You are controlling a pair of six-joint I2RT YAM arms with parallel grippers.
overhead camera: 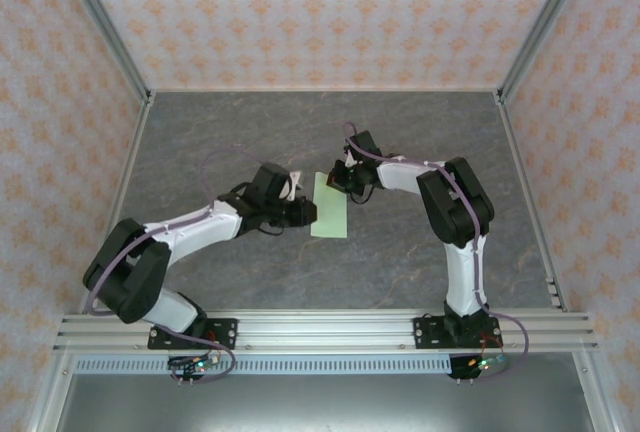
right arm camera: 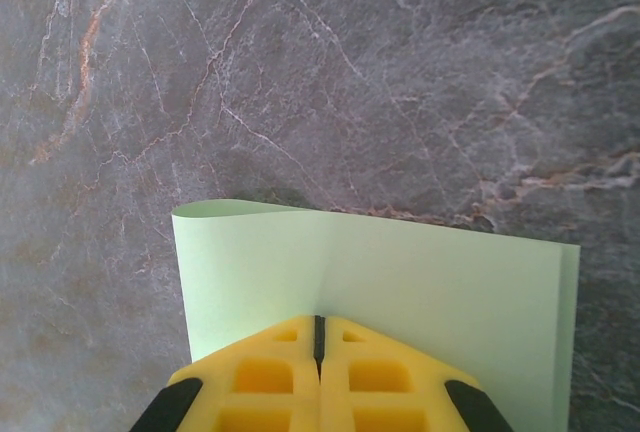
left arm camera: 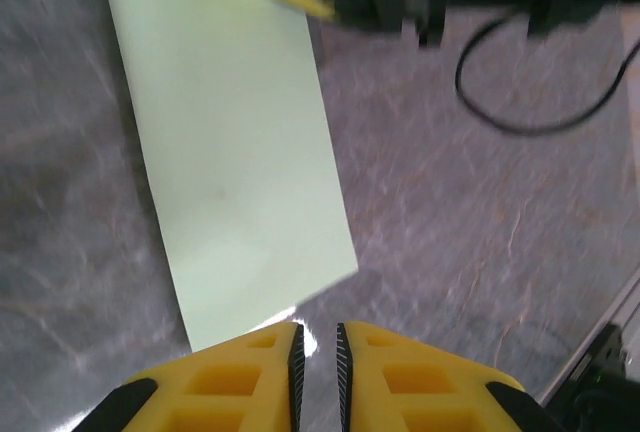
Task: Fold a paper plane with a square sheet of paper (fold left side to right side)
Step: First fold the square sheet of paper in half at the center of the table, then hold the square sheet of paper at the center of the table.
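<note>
Right wrist: right tool (right arm camera: 320, 320) closed atop the square sheet of paper (right arm camera: 400, 282) — left wrist: left tool (left arm camera: 318, 332) ajar, empty.

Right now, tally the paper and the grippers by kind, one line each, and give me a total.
Pale green sheet of paper, folded over: 1
Yellow-fingered grippers: 2 (left gripper, right gripper)
Total: 3

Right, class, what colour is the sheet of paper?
Pale green and plain; the sheet of paper shows best in the left wrist view.
</note>
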